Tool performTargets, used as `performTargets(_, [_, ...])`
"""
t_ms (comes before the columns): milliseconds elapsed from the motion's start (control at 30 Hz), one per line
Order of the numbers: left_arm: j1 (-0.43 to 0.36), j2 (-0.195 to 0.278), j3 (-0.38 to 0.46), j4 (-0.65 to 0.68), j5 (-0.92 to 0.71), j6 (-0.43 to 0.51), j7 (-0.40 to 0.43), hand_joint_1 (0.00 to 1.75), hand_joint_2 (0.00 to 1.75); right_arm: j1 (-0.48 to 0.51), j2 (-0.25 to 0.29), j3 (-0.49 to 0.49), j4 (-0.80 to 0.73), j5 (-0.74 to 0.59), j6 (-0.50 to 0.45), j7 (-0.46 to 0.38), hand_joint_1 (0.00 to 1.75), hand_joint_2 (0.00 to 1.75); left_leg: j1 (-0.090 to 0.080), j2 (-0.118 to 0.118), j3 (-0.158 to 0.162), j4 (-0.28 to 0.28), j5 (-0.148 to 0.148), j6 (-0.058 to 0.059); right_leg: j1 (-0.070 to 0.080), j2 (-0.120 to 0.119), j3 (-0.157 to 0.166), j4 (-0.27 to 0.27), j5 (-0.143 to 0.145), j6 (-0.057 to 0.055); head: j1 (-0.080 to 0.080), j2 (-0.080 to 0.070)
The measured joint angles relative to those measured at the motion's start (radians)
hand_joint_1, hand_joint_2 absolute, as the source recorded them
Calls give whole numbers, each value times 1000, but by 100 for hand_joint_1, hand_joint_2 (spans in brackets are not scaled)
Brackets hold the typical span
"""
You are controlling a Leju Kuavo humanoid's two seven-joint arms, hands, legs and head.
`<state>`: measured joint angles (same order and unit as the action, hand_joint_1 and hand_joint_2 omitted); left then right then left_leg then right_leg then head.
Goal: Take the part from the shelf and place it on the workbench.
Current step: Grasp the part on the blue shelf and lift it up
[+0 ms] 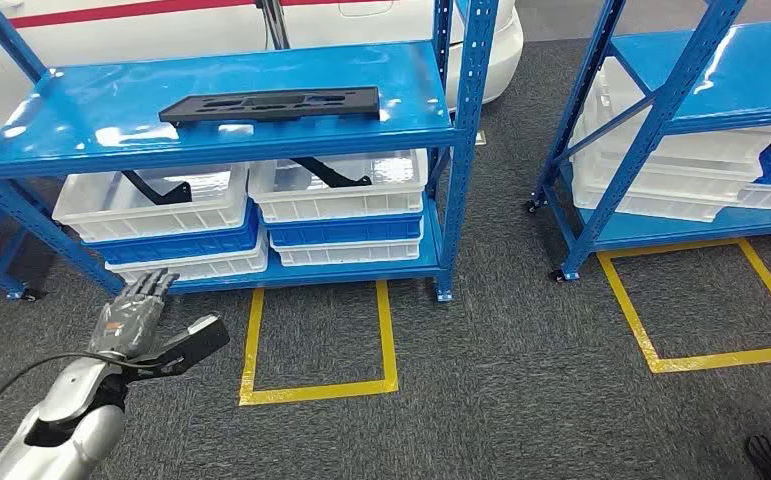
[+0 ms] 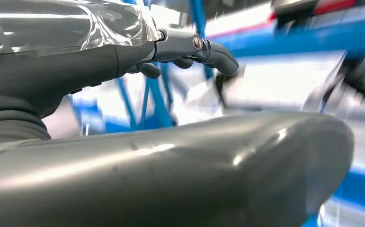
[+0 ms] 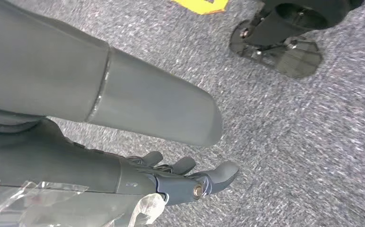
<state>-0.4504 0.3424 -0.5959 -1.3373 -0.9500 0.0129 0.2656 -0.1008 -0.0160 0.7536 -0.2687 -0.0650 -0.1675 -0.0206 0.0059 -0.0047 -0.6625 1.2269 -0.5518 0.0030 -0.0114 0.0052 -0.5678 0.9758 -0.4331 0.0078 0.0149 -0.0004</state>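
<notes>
Now the black part (image 1: 271, 103) lies flat on the top board of the blue shelf (image 1: 81, 150), near its front edge. Well below it, the left hand (image 1: 136, 312) is raised with fingers spread, holding nothing. The right hand (image 3: 180, 177) hangs over the grey carpet (image 3: 289, 142), fingers apart and empty.

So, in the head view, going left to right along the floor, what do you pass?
Left hand → yellow floor square in front of the left shelf → larger yellow floor square in front of the right shelf.
</notes>
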Motion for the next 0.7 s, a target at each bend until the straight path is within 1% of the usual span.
performTargets(33, [-4,1,-5,-8,-12,-8,5,0,0,0,-1,2,0,0,0,1,0,0,0,0,-14,25,-4,0,0,0,1,0,-1,-1,0,0])
performTargets(67, [-8,3,-9,-17,-26,-17,10,0,0,-1,-1,3,0,-2,0,2,0,0,0,0,-22,34,0,1,0,1,2,0,-2,-1,0,0])
performTargets(100, [-17,6,-19,-36,-52,-34,19,0,0,-2,-2,6,0,-3,-1,4,0,0,0,0,-31,42,10,3,0,2,4,0,-4,-2,0,0])
performTargets(133, [-27,9,-29,-55,-77,-49,28,0,0,-3,-2,9,0,-5,-1,5,0,0,-1,0,-21,10,37,7,1,3,8,0,-6,-2,0,0])
performTargets(167, [-40,13,-38,-76,-103,-65,37,0,0,-4,-2,12,1,-6,-2,6,0,0,-3,0,6,-57,76,15,2,4,12,0,-9,-1,0,0])
performTargets(200, [-55,17,-47,-96,-128,-80,46,0,0,-4,-2,15,1,-7,-2,7,0,0,-6,1,39,-135,112,24,2,4,16,-1,-12,0,0,0])
performTargets(233, [-72,21,-55,-115,-152,-95,55,0,0,-6,-2,19,1,-8,-3,8,0,0,-10,2,67,-202,133,33,4,4,19,-1,-16,4,0,0])
performTargets(267, [-87,25,-63,-135,-178,-111,64,0,0,-7,-3,23,1,-9,-3,9,0,0,-15,3,86,-247,143,39,5,4,20,-2,-19,8,0,0])
performTargets(300, [-101,28,-72,-153,-203,-127,72,0,0,-8,-4,26,1,-10,-4,10,0,0,-18,4,93,-268,140,44,6,3,21,0,-19,14,-1,0])
performTargets(367, [-121,35,-88,-189,-254,-159,90,0,0,-11,-6,31,2,-12,-5,12,0,0,-17,3,104,-279,134,51,5,1,25,7,-19,26,0,0])
performTargets(400, [-129,38,-96,-207,-280,-174,99,0,0,-12,-8,34,2,-14,-5,14,0,0,-15,2,113,-283,132,55,5,0,23,23,-23,31,0,0])
performTargets(433, [-139,41,-104,-224,-305,-190,108,0,0,-14,-8,36,3,-16,-6,15,0,0,-12,1,123,-285,131,59,5,0,11,49,-36,34,1,0])
performTargets(467, [-146,44,-112,-239,-328,-202,115,0,0,-15,-9,39,4,-17,-7,16,0,0,-11,1,133,-286,128,62,4,0,-14,97,-57,37,1,0])
performTargets(500, [-151,46,-119,-250,-345,-212,122,0,0,-16,-9,42,4,-19,-7,17,0,0,-11,1,139,-286,123,64,3,0,-52,162,-81,40,2,0])
performTargets(533, [-153,48,-125,-258,-359,-221,127,0,0,-16,-9,45,4,-20,-7,18,0,0,-11,1,146,-286,117,66,3,0,-96,229,-103,43,2,0])
performTargets(567, [-153,49,-131,-266,-371,-228,131,0,0,-15,-10,47,5,-21,-7,20,0,0,-11,0,155,-286,108,66,2,0,-136,280,-116,45,2,0])
performTargets(600, [-152,50,-138,-274,-383,-236,135,0,0,-13,-10,50,5,-22,-7,22,0,0,-10,-1,165,-286,99,65,1,0,-161,299,-114,48,2,0])
performTargets(633, [-152,52,-146,-284,-397,-245,139,0,0,-11,-10,52,6,-24,-7,24,0,0,-9,-3,179,-286,88,62,-1,0,-167,279,-93,50,2,0])
performTargets(667, [-153,54,-154,-294,-410,-252,144,0,0,-8,-11,54,8,-26,-8,26,0,0,-7,-4,195,-286,75,59,-2,-1,-157,226,-57,53,2,0])
performTargets(700, [-154,56,-161,-302,-421,-258,147,0,0,-5,-12,56,10,-27,-8,27,0,0,-5,-5,209,-286,61,54,-5,-1,-138,152,-2,55,2,0])
